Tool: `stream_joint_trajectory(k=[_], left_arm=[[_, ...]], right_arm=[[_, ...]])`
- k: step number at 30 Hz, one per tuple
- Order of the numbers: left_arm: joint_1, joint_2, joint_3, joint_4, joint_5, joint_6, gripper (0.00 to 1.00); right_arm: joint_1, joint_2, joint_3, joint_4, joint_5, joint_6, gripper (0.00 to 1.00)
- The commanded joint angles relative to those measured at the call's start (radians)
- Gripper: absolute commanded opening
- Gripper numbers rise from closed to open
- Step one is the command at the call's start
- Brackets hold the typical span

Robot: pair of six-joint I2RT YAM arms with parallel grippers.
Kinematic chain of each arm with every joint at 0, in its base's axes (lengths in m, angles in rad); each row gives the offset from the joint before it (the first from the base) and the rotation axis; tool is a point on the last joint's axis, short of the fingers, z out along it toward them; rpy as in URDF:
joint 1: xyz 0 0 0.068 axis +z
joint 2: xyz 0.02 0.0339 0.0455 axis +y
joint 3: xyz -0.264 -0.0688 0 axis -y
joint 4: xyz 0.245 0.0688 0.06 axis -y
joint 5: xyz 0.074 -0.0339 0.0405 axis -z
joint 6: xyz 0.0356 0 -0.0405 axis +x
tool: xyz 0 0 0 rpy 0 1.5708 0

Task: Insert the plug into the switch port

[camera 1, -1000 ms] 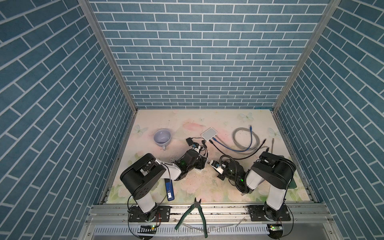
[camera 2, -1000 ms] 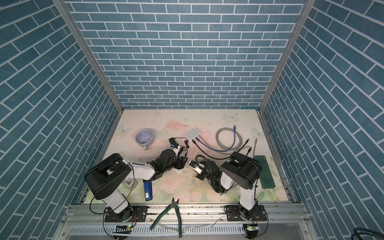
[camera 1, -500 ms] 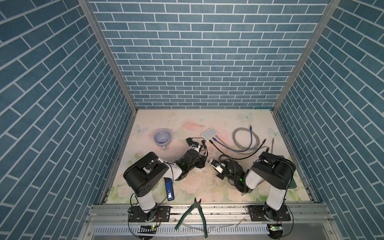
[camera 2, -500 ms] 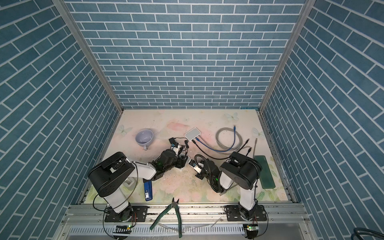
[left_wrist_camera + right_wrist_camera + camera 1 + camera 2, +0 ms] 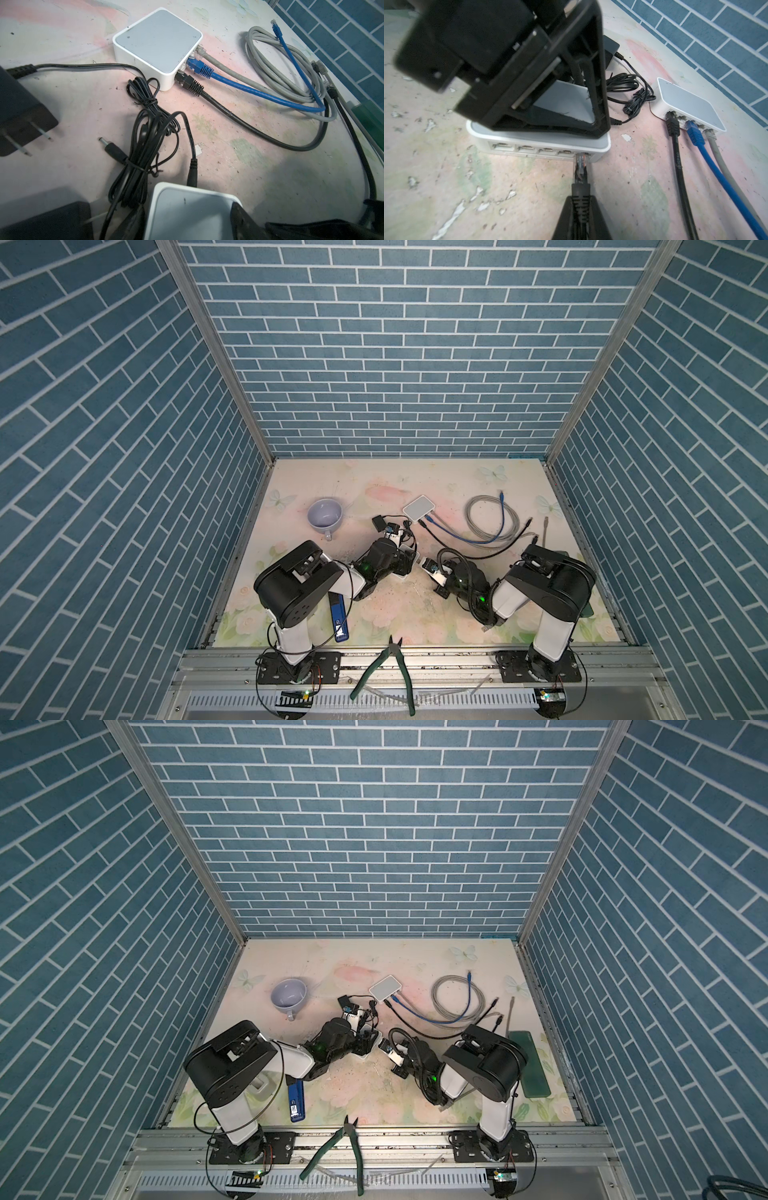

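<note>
**Right wrist view.** White switch [image 5: 542,145] flat on the floral counter [image 5: 446,187], port side toward the camera. Left pincer [image 5: 546,126] set over the housing from above, fingers against opposite sides, closed on it at a medium spread. Right pincer [image 5: 580,207] clamped narrow on the ribbed black boot of the plug [image 5: 581,166]. Clear plug tip at the mouth of the end port, the one nearest the second switch [image 5: 685,104]; depth of entry not discernible. Four further ports in a row alongside.

**Left wrist view.** Thin black power lead entering the back of the held switch through a seated barrel jack [image 5: 192,174]. Close by on the counter: a loose barrel tip [image 5: 113,150], a tied bundle of black cord [image 5: 145,128] and a black power adapter [image 5: 20,112] with two prongs. Second switch well apart toward the back wall, with black cable [image 5: 228,112], blue cable [image 5: 259,91] and grey cable [image 5: 228,70] side by side in its ports, all three running off to a loose coil at the right.

**Both top views.** The two pincers facing each other near the middle of the counter, switch under the left one, plug just beside its right edge. Lilac cup [image 5: 325,514] toward the back left. Blue flat object [image 5: 338,616] near the left arm's base. Green-handled pliers [image 5: 386,676] across the front rail. Dark green slab [image 5: 530,1065] along the counter's right edge, seen whole in a top view.
</note>
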Motion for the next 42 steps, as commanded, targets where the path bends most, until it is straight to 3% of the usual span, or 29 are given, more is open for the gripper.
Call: stream_joint_trajectory(k=[1, 10, 19, 21, 22, 42], left_arm=[[-0.114, 0.050, 0.030, 0.013, 0.517, -0.059, 0.65], [-0.098, -0.020, -0.035, -0.033, 0.350, -0.058, 0.68], [-0.083, -0.053, 0.015, -0.174, 0.259, -0.022, 0.78], [-0.077, -0.067, 0.021, -0.195, 0.236, -0.018, 0.86], [-0.072, -0.074, 0.022, -0.202, 0.230, -0.016, 0.99], [-0.027, -0.296, 0.083, -0.583, 0.113, 0.140, 1.00]], right_arm=[[0.047, -0.025, 0.165, 0.198, -0.193, -0.001, 0.00], [0.047, -0.069, 0.115, 0.152, -0.058, -0.025, 0.00], [0.048, -0.114, 0.033, 0.095, 0.008, -0.040, 0.00], [0.048, -0.117, 0.025, 0.067, 0.017, -0.047, 0.00], [0.047, -0.116, 0.021, 0.060, 0.019, -0.049, 0.00], [0.047, -0.029, -0.078, 0.155, 0.079, -0.022, 0.00]])
